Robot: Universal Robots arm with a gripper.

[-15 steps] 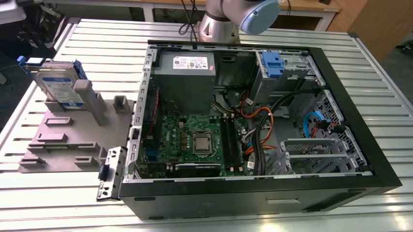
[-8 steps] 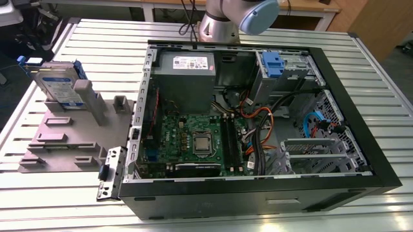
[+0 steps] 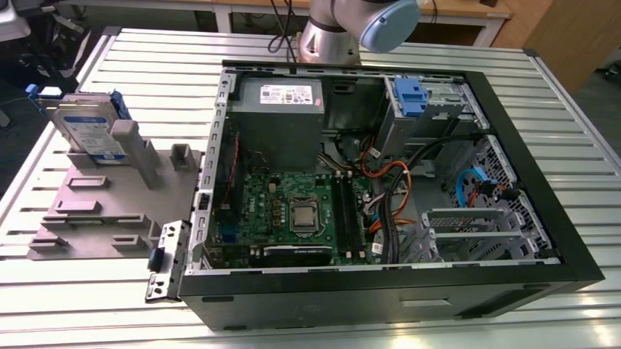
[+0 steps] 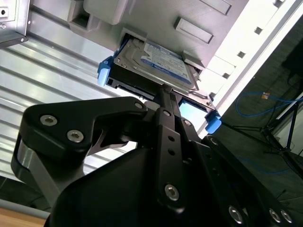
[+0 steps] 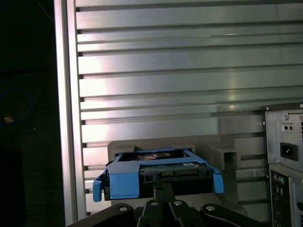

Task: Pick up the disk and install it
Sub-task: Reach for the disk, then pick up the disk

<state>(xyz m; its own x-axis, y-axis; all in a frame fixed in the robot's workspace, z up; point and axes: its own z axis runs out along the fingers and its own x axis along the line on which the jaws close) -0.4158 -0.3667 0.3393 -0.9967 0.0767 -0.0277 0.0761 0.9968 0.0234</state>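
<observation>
- Ribbed aluminium slats form the tabletop (image 3: pixel 87 305), pale and shiny, with a dark room beyond its edge.
- On the exterior view's left lies a flat grey plastic fixture plate (image 3: pixel 97 211) with raised blocks. Just beside it a black open computer case (image 3: pixel 388 294) lies on its side, showing a green circuit board (image 3: pixel 291 211) and a grey metal power-supply box (image 3: pixel 281 109).
- The disk (image 3: pixel 86 127), a flat rectangular silver-metal hard drive with a white-and-blue label and blue plastic rails, stands tilted on edge in a slot at the plate's far end. It is not yet picked up.
- In the first wrist view the black tool (image 5: pixel 161 188) hangs apart from the disk, lined up with its connector end. Its fingertips are drawn together with nothing between them.
- The step in hand looks like the approach for the pickup. To do it well, the tool should open wider than the disk is thick and centre on the exposed end. It should press on the hard metal faces, not the springy blue rails.
- The bare metal and glossy label look slick, so a square, firm hold matters. A pull along the slot's own tilt should keep the rails from binding.
</observation>
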